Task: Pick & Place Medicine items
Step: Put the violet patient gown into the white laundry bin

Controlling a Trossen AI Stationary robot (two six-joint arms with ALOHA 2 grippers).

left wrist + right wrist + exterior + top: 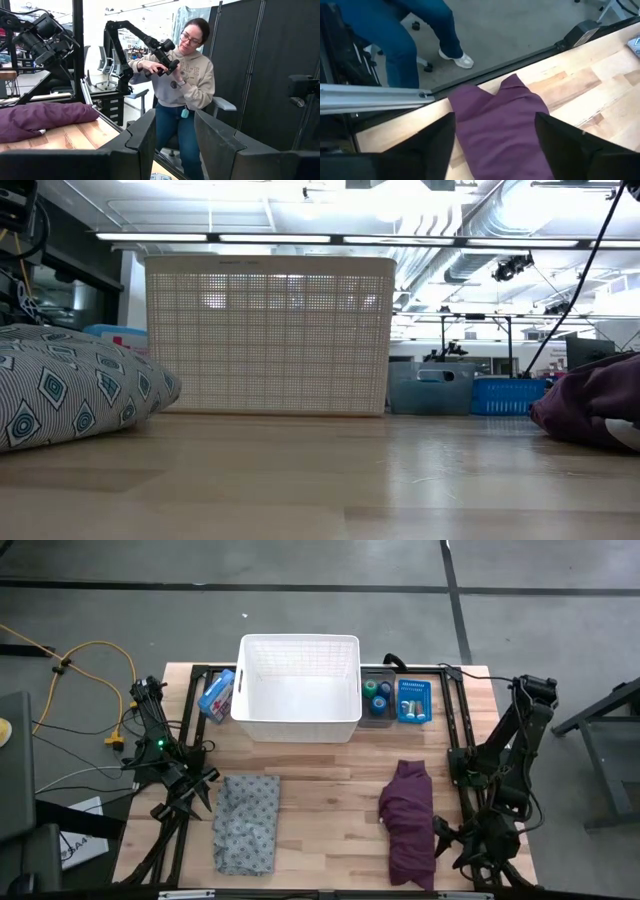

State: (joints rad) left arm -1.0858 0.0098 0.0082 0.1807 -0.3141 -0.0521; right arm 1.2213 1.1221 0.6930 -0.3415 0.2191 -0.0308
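Clearly nothing's moved yet: medicine items [398, 699] sit far ahead of the right tool [495, 145], spread empty over the purple cloth [505, 125]; the left tool [175, 145] is parted, empty.

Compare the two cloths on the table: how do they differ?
The grey patterned cloth lies on the table's left half; the purple cloth on the right half. The grey one carries a diamond print; the purple one is plain. The grey one lies flatter, the purple one more bunched. Both sit near the front edge, ungripped.
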